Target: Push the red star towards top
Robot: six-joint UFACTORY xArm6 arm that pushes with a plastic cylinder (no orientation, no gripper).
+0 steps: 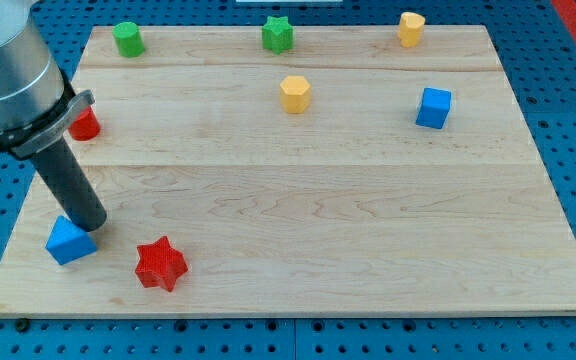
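Observation:
The red star lies near the board's bottom left corner. My tip is at the end of the dark rod, up and to the left of the star, about a block's width away. The tip touches or stands just beside the top right of a blue block, which lies left of the star.
A red block sits at the left edge, partly hidden by the arm. A green cylinder, a green star and a yellow block line the top edge. A yellow hexagon and a blue cube lie in the upper right half.

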